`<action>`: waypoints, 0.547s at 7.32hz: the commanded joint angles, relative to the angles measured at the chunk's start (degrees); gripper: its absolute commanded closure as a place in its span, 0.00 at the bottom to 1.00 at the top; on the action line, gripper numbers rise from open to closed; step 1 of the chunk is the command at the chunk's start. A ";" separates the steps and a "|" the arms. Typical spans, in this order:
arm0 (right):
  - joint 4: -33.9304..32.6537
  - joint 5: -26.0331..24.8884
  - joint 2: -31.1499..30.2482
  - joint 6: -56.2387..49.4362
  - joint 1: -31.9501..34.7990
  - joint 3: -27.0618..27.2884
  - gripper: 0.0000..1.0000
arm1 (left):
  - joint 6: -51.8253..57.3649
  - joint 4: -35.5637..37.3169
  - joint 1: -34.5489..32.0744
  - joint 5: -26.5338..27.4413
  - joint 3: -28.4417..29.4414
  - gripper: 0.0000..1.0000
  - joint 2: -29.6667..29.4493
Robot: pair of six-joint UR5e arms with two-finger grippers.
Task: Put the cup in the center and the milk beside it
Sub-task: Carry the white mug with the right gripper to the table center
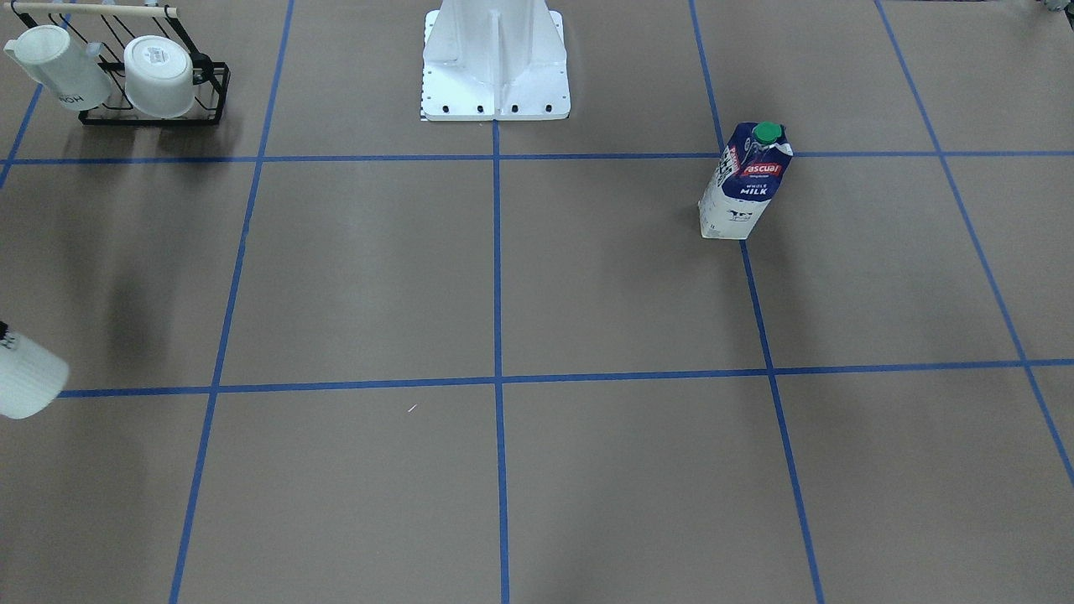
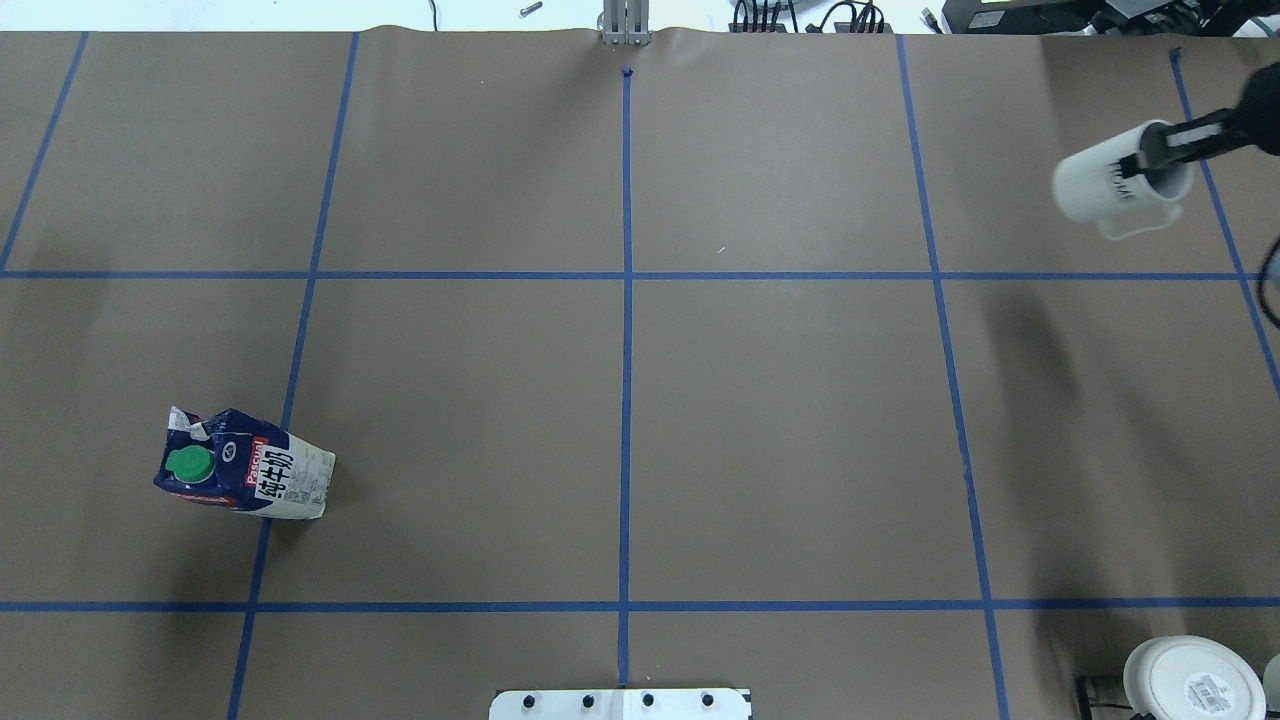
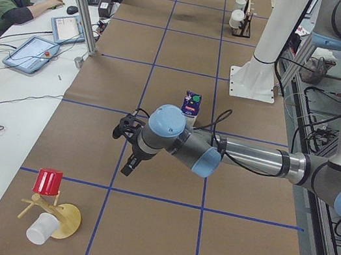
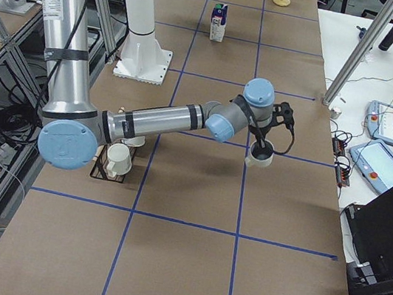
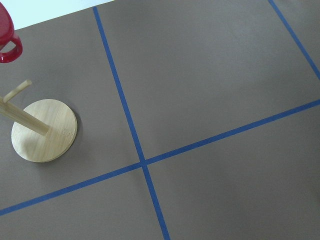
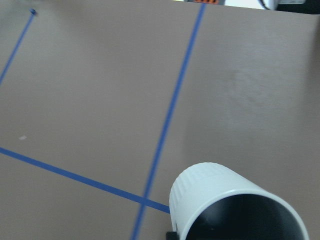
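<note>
Your right gripper pinches the cup by the rim, aloft far right, ready for center | milk stands near left | left gripper: cannot tell whether open.

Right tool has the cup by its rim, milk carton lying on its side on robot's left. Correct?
No: the milk stands upright, green cap on top, as the exterior front-facing view shows. The rest holds: the right tool has the cup by its rim, and the milk is on the robot's left.
</note>
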 commanded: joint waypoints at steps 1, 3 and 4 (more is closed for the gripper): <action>-8.11 -10.26 12.31 18.65 -13.32 0.99 1.00 | -0.01 0.07 0.09 -0.03 0.01 0.02 0.00; -29.44 -17.95 23.92 22.63 -23.09 1.08 1.00 | -0.10 0.07 0.09 0.06 0.10 0.02 0.00; -38.33 -20.85 29.11 26.92 -27.66 0.38 1.00 | -0.10 0.07 0.09 -0.03 0.01 0.02 0.00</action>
